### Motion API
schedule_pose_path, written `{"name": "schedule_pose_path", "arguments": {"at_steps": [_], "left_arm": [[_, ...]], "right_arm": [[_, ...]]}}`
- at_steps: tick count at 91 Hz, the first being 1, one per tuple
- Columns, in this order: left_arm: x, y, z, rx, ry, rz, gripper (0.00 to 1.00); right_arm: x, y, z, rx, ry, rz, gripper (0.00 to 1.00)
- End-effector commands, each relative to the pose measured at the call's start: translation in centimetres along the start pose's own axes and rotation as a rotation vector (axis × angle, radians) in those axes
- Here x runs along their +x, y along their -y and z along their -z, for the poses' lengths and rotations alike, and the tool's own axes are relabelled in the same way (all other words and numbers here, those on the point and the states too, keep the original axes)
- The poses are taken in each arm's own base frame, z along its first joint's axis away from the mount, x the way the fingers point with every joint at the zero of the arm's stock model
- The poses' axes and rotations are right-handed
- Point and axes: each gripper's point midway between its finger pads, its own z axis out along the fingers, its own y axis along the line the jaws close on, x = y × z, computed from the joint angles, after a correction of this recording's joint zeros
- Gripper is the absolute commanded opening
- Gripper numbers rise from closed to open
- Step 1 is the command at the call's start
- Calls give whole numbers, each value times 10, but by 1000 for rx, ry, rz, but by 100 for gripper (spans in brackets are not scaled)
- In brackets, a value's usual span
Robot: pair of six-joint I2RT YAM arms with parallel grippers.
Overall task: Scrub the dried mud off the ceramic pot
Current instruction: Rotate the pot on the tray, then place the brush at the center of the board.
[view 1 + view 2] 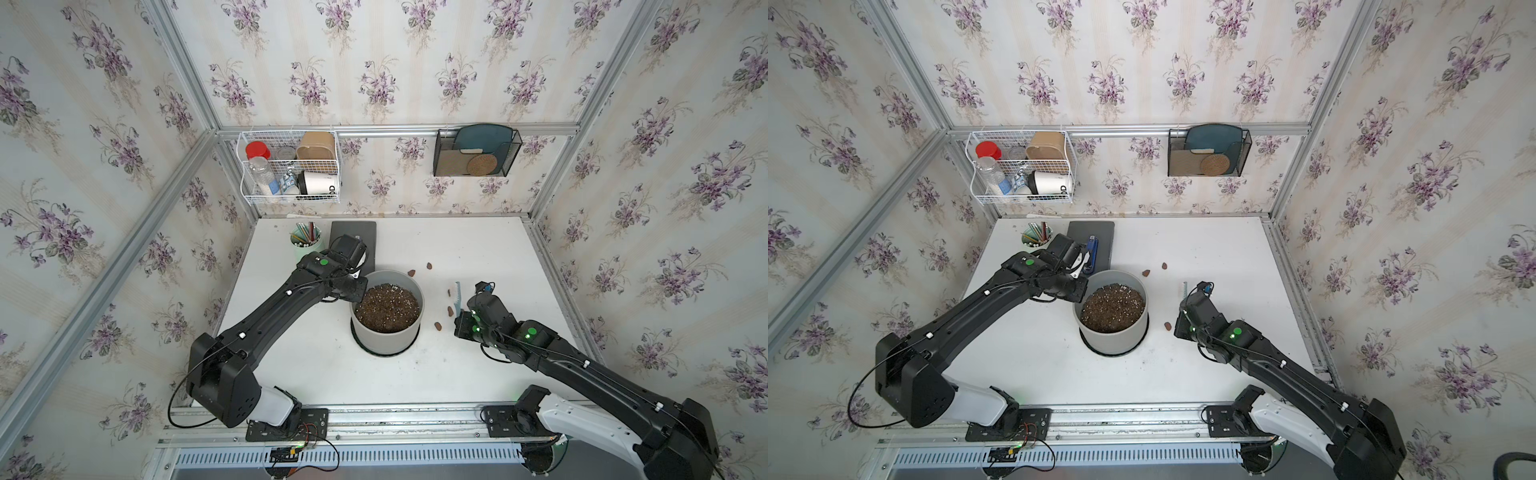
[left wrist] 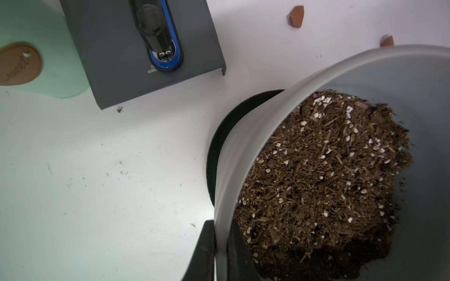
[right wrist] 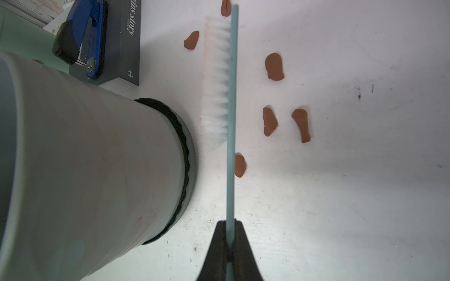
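Observation:
The light grey ceramic pot (image 1: 386,341) (image 1: 1113,340) stands mid-table on a dark saucer (image 3: 185,150), filled with dark speckled soil. My left gripper (image 2: 220,225) (image 1: 358,289) is shut on the pot's rim (image 2: 246,136), one finger outside the wall and one inside. To the right of the pot, my right gripper (image 3: 230,222) (image 1: 462,316) is shut on the pale blue handle of a white-bristled brush (image 3: 219,73) (image 1: 457,296). The bristles face the pot wall (image 3: 85,158) with a small gap. Several dried mud blobs (image 3: 274,67) (image 1: 437,326) (image 1: 1168,325) lie on the table around the brush.
A mint green pencil cup (image 1: 306,243) and a dark book (image 1: 353,230) carrying a blue stapler (image 1: 1092,249) (image 2: 168,39) stand behind the pot at the back left. A white wire basket (image 1: 291,166) and a black mesh holder (image 1: 478,151) hang on the back wall.

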Motion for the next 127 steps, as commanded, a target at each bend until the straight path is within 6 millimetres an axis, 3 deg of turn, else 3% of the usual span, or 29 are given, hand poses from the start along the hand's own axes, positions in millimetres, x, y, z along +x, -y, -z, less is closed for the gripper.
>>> {"name": "schedule_pose_path", "arguments": {"at_steps": [1, 13, 28, 37, 55, 72, 79, 82, 93, 112, 127], "left_arm": [[-8, 15, -2, 82, 31, 2, 0], [-12, 19, -8, 101, 32, 19, 0], [-28, 34, -10, 167, 47, 43, 0], [-28, 42, -10, 204, 48, 36, 0], [-21, 37, 0, 187, 55, 13, 0], [-11, 40, 9, 221, 53, -11, 0], [-8, 38, 10, 215, 61, -11, 14], [-10, 38, 21, 220, 99, -11, 19], [-15, 37, 36, 227, 166, -7, 28], [-24, 42, 48, 262, 236, 9, 29], [-32, 36, 61, 242, 310, 45, 24]], "right_arm": [[-7, 1, 1, 7, 24, -1, 0], [-3, 9, -2, -4, 7, -17, 0], [3, 43, -9, 58, -34, -90, 0], [1, 63, -10, 107, -32, -146, 0], [17, 91, -25, 153, -86, -229, 0], [19, 104, -40, 214, -126, -251, 0], [18, 112, -43, 277, -145, -242, 0], [20, 116, -44, 314, -165, -238, 0], [27, 127, -49, 390, -224, -209, 0], [35, 135, -43, 543, -293, -136, 0], [43, 139, -38, 705, -360, -40, 0]]}}
